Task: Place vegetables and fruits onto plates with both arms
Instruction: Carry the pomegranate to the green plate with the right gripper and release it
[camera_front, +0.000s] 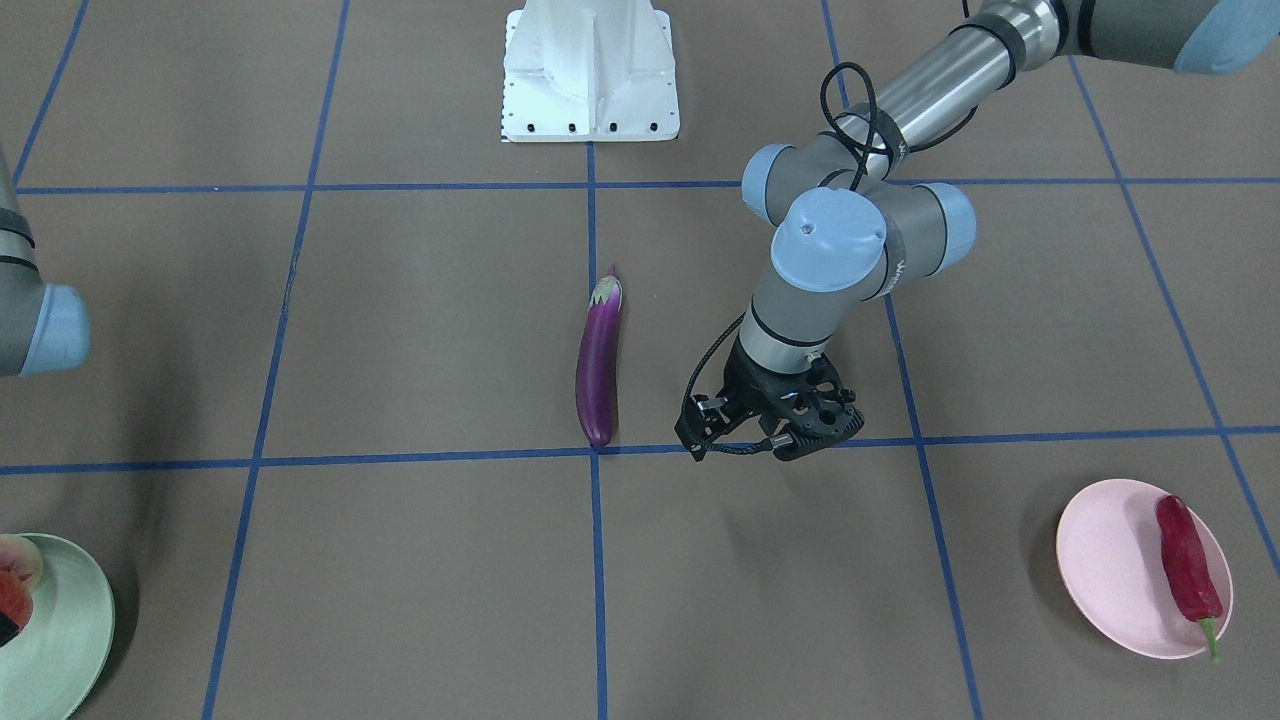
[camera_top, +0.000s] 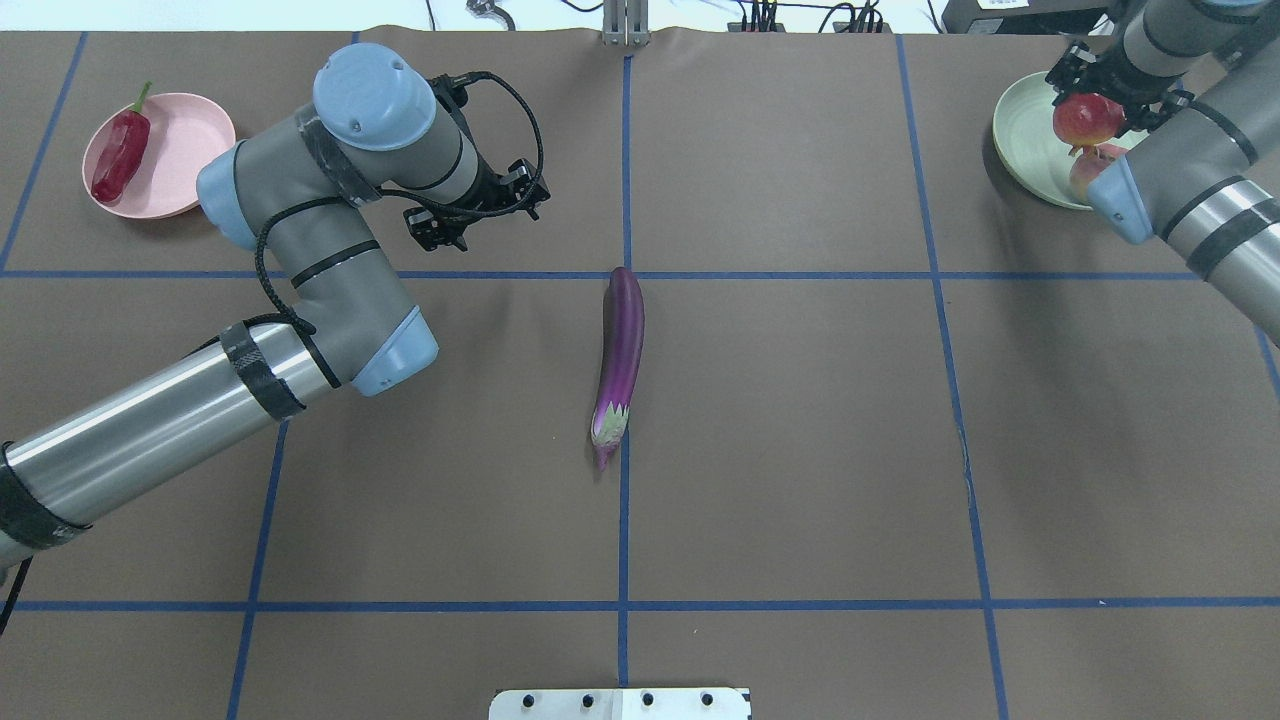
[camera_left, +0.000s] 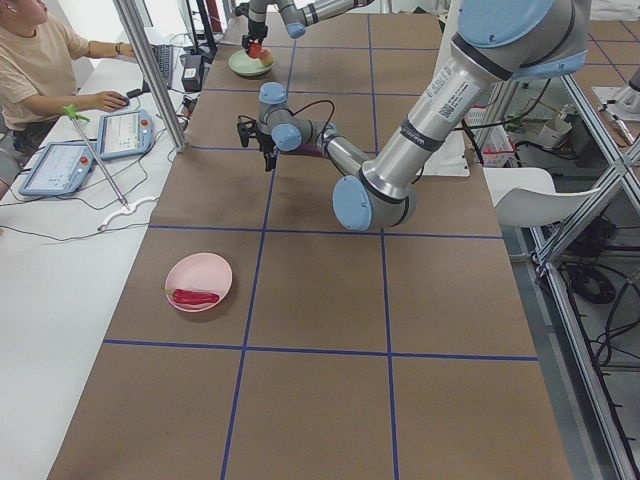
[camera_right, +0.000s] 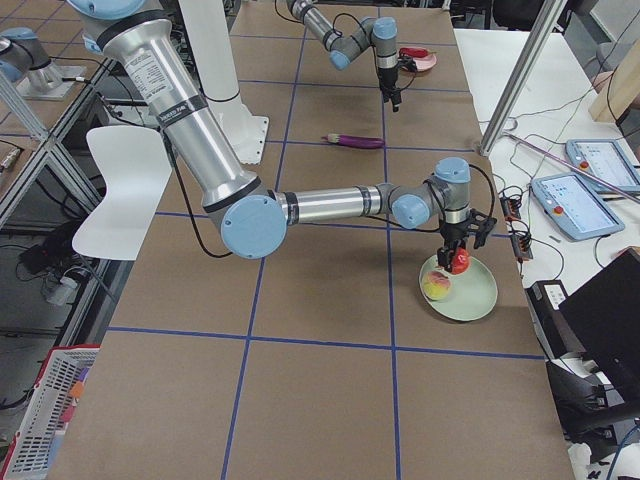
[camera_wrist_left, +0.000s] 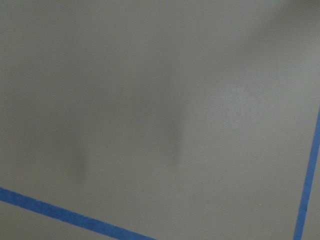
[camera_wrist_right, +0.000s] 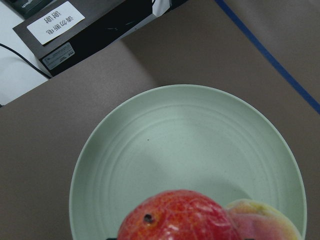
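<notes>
Overhead exterior: your right gripper (camera_top: 1108, 95) is clamped on the pomegranate (camera_top: 1088, 120) over the mint plate (camera_top: 1020, 130), with the peach (camera_wrist_right: 265, 220) beside it, near the table's far edge. The eggplant (camera_top: 620, 350) lies mid-table with bare mat all round. The left gripper (camera_top: 478, 205) hangs nearby, its jaws wide open. The chili (camera_top: 120, 155) is on the pink plate (camera_top: 185, 150).

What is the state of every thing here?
Long purple eggplant: lying on table.
Wrinkled red chili pepper: on round pink plate.
Yellow-pink peach: on round mint-green plate.
Round red pomegranate-like fruit: held by right gripper over that plate.
Left gripper: empty; open.
</notes>
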